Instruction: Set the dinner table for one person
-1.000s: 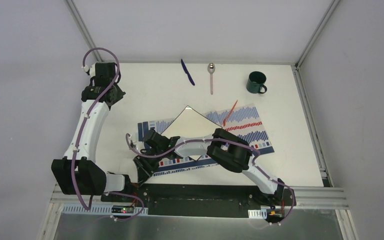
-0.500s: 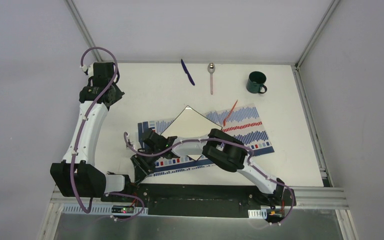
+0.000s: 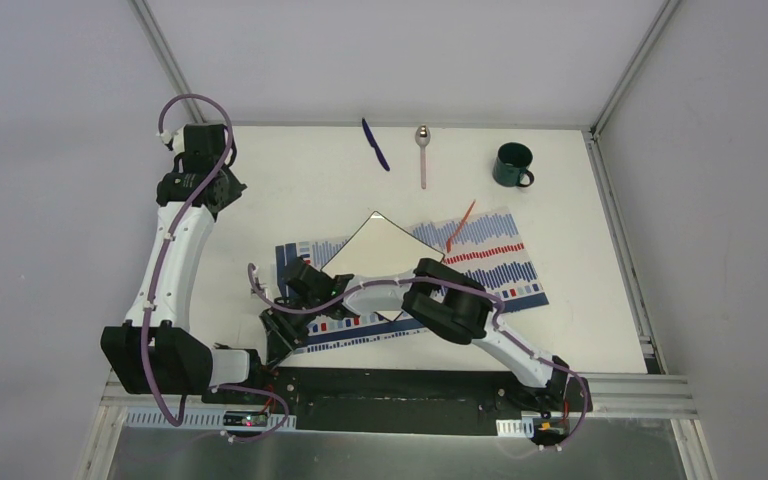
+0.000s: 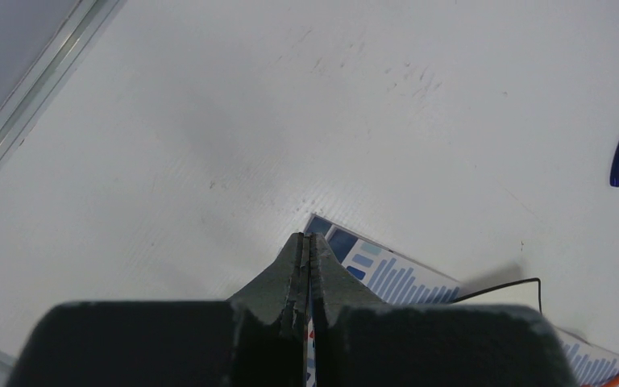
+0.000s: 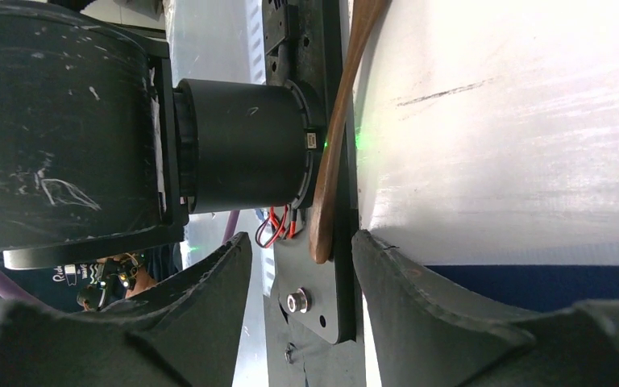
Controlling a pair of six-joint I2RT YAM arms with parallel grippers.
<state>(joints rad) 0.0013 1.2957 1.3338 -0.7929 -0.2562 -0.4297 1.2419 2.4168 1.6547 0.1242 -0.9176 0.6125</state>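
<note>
The white dinner table [image 3: 300, 190] carries a striped placemat [image 3: 490, 255], with a square white plate [image 3: 380, 258] on it that my right arm partly covers. My right gripper [image 3: 278, 335] is low at the table's near edge, by the placemat's near-left corner. In the right wrist view it [image 5: 301, 238] is open. The end of a slim brown wooden piece [image 5: 326, 193] lies between the fingertips, close to the right one. I cannot tell what that piece is. My left gripper [image 3: 222, 190] hangs high over the far left, shut and empty [image 4: 308, 238], with the placemat's corner [image 4: 371, 262] beyond the tips.
At the back lie a blue utensil [image 3: 375, 145], a spoon with a pink handle [image 3: 422, 150] and a dark green mug [image 3: 512, 165]. A thin orange stick [image 3: 460, 225] rests on the placemat's far edge. The left arm's black base motor [image 5: 242, 145] is right in front of my right gripper.
My right arm has crept a little to the left toward the near edge and its jaws have narrowed slightly. The left arm has barely moved.
</note>
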